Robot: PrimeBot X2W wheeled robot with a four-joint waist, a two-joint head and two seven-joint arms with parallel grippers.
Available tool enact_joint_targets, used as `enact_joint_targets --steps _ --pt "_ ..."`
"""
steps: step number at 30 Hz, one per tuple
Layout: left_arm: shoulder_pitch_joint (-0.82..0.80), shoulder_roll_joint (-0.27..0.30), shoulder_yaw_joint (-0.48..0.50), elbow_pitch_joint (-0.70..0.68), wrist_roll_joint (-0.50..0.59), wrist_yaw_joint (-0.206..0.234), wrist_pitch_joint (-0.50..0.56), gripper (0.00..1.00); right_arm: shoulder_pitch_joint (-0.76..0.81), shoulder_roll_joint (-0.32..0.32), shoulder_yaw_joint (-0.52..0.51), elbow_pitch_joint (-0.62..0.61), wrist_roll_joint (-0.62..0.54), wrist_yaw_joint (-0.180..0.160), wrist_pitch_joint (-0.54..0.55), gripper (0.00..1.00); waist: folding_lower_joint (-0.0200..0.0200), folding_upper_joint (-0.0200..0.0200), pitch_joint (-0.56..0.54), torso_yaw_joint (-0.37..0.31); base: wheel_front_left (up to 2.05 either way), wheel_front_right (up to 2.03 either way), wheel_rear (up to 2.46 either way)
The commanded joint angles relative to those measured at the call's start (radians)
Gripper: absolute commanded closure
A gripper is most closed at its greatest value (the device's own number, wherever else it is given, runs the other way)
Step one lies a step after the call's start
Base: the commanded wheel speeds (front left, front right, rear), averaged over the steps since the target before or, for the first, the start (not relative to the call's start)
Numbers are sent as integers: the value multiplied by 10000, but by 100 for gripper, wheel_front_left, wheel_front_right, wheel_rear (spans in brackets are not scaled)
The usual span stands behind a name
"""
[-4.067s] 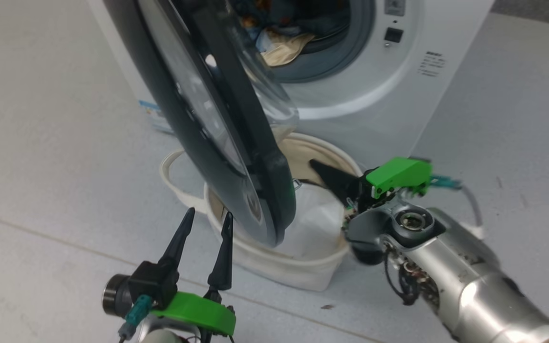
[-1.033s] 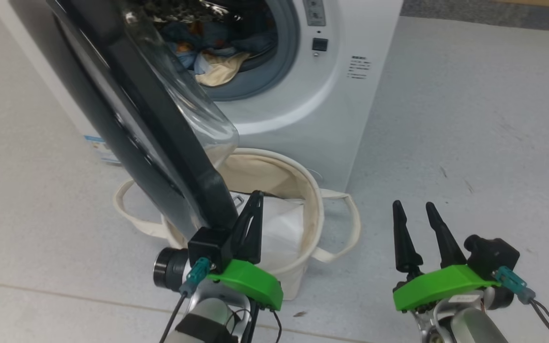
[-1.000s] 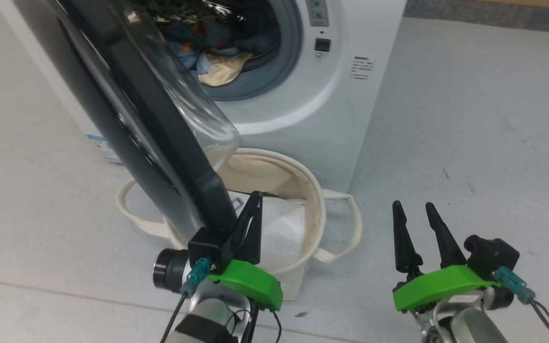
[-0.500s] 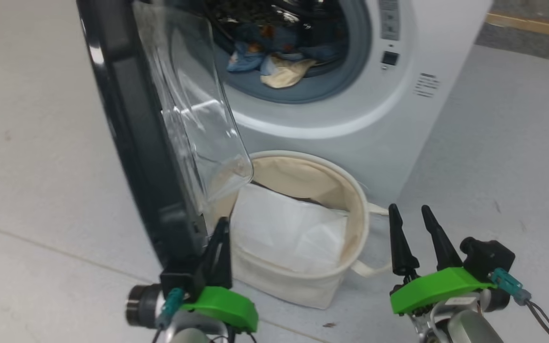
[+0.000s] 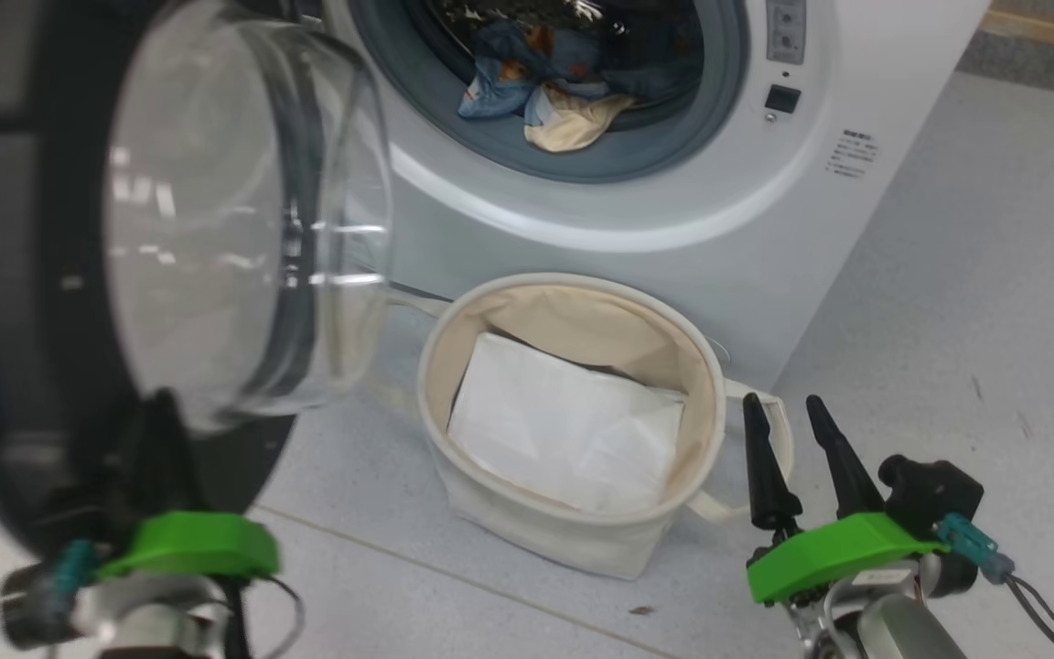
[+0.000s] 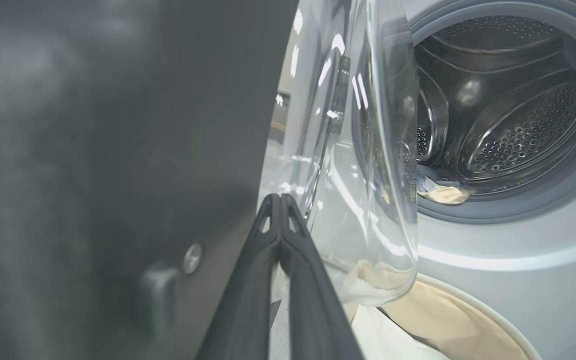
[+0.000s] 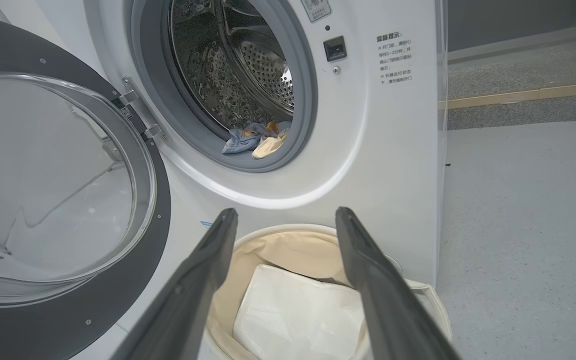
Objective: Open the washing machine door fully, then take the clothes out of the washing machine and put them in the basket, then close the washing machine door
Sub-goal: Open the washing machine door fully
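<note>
Dark plastic washing machine door (image 7: 68, 320), clear glass porthole (image 7: 53, 185), smooth washing machine (image 7: 393, 150), shiny metal drum (image 7: 248, 65), canvas basket (image 5: 573, 540), soft cloth clothes (image 5: 527, 73)

Pale grey floor (image 5: 994, 275); tan strip (image 7: 523, 95) behind

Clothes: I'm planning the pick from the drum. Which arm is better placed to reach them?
Right, probably. The right gripper is open and free, with the clothes ahead of it in the washer; the left gripper is shut, low beside the door.
</note>
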Motion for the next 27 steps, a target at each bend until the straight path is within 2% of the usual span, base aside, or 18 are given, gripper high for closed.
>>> enact_joint_targets --steps 1,9,15,22,27 --pt "-346 453 776 -360 -72 468 -121 100 -418 64 168 -265 -97 4 -122 0 0 -1 116 -108 0 0 0" --pt "-371 1000 2625 -300 -389 388 -124 100 -624 64 -30 -231 -431 4 -122 0 0 -1 724 -451 0 0 0" --pt "-645 1014 3863 31 -498 101 -125 100 -797 23 -198 -322 -650 4 -122 0 0 -1 1218 -647 0 0 0" --pt "-1044 887 5461 585 -308 -651 -125 100 -967 -113 -173 -439 -688 4 -122 0 0 -1 1675 -828 0 0 0" --pt "-1179 523 5883 906 255 -1222 -125 100 -1007 -142 -198 -458 -652 4 -122 0 0 -1 1688 -885 0 0 0"
